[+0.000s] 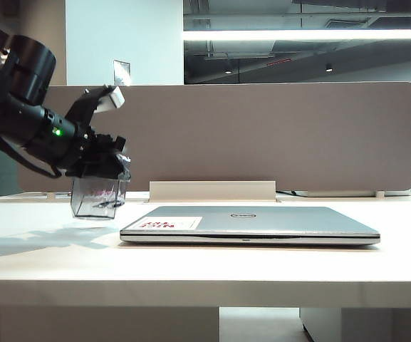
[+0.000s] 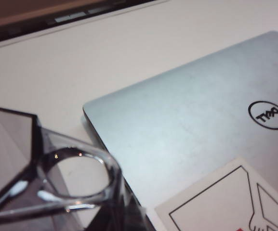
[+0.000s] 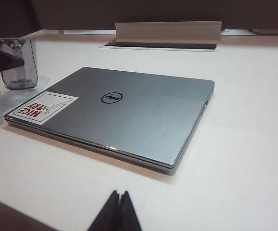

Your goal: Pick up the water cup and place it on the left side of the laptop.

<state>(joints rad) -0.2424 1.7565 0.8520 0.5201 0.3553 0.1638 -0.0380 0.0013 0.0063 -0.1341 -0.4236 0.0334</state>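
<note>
1. Exterior view shows my left gripper [image 1: 105, 165] clenched on the rim of the water cup [image 1: 98, 197], a small transparent grey-tinted plastic mug with a faceted tapering base. I judge the grasp holds, since the cup hangs upright under the claw.
2. I find the cup just to the left of the laptop [image 1: 251, 222], a thin silver-grey machine with its lid shut, a dark oval logo and a white sticker with red letters. Its base hangs a little above the white table [image 1: 41, 263].
3. My left wrist camera looks past the cup's clear handle [image 2: 76, 175] at the laptop's near corner [image 2: 93, 108], which lies close beside it.
4. My right gripper [image 3: 115, 214] hovers at the table's near edge, fingers pressed together, gripping nothing, well apart from the laptop.
5. Risks I see from here: releasing while the base is off the table could tip the light cup; drifting right would knock it against the laptop's edge; and a claw pulling away at a slant could catch the rim or handle and drag the cup over.
</note>
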